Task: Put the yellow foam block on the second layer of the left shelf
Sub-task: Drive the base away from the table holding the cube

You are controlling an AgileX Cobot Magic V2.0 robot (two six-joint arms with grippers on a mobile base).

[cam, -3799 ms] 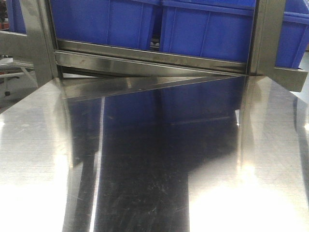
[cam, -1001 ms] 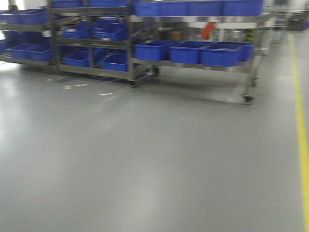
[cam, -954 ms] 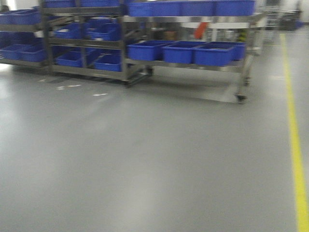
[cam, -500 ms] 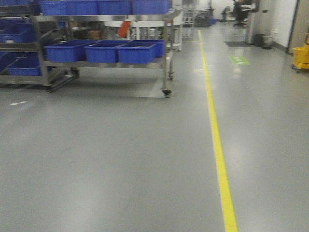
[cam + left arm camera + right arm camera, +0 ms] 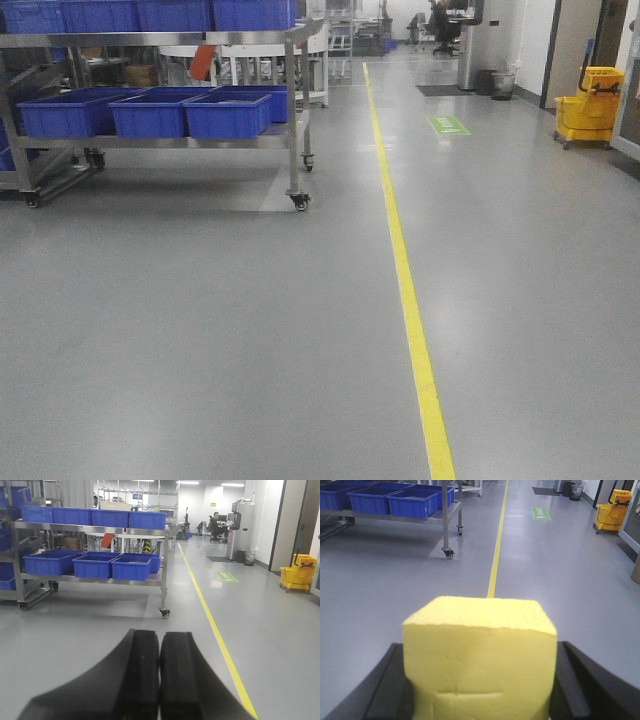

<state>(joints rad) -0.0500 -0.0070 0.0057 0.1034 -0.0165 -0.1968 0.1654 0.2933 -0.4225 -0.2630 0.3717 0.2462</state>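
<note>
right wrist-mounted view: yellow foam block (image 5: 480, 655) in the grip, left shelf (image 5: 380, 516) not yet faced
right gripper (image 5: 481, 692) is clamped on the block, whose front face shows a crease (squeeze no harder). left gripper (image 5: 159, 675) has its fingers pressed together, empty. the shelf with its blue bins (image 5: 228, 113) stands well apart, left of the yellow floor line (image 5: 405, 270); best to square the base to it before reaching.

We recorded a grey floor (image 5: 200, 350) carrying a yellow line (image 5: 402, 270) and a wheeled steel shelf (image 5: 200, 142) holding blue bins (image 5: 228, 113).
</note>
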